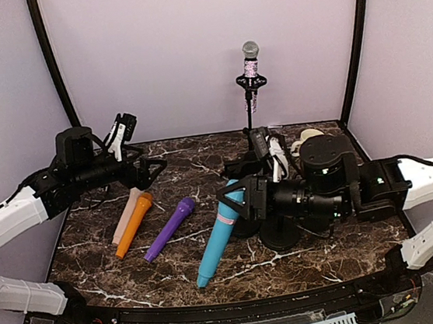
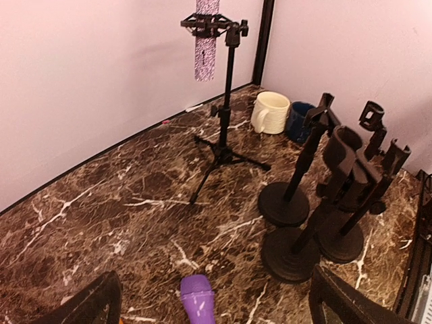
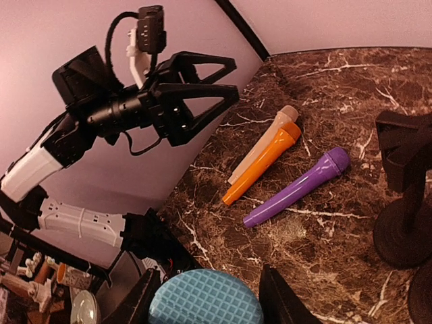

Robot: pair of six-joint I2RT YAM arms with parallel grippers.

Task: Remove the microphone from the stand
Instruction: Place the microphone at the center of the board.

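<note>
From above, the right gripper (image 1: 235, 200) is clamped on the head of a blue microphone (image 1: 214, 244), whose tail hangs above the marble table (image 1: 329, 255). A glittery microphone (image 1: 250, 60) sits upright in the tripod stand (image 1: 249, 107) at the back. The left gripper (image 1: 155, 173) hangs spread and empty. The left wrist view shows its fingers (image 2: 88, 307) apart, with a purple microphone (image 2: 197, 297) between them on the table. In the right wrist view, the blue grille fills the gap between the fingers (image 3: 278, 293).

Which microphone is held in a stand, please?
The sparkly microphone in the tripod stand at the back; the beige, orange, purple and blue ones are not.
</note>
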